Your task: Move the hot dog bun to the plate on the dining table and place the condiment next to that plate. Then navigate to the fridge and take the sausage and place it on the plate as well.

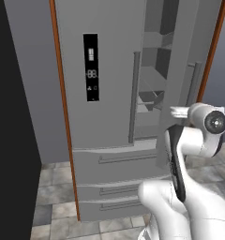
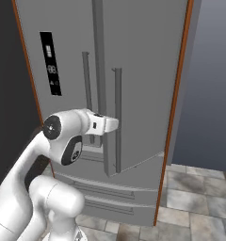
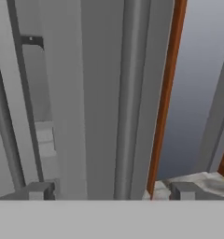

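The tall grey steel fridge [image 1: 109, 70] with its black display strip [image 1: 90, 67] stands in front of me. Its right door [image 2: 143, 84] is swung partly out, and grey shelves [image 1: 154, 70] show in the gap. My gripper [image 3: 113, 191] is open, its fingertips [image 3: 39, 191] wide apart on either side of the right door's vertical handle [image 3: 128, 116], without touching it. In the right base view the hand [image 2: 105, 124] sits just left of that handle [image 2: 117, 117]. The sausage, bun, plate, condiment and dining table are out of view.
Fridge drawers [image 1: 119, 161] lie below the doors. Orange-brown wood trim [image 1: 63, 117] frames the fridge, with a black panel [image 1: 11, 117] on the left and a grey wall [image 2: 209, 94] on the right. Tiled floor [image 2: 199, 197] runs along the base.
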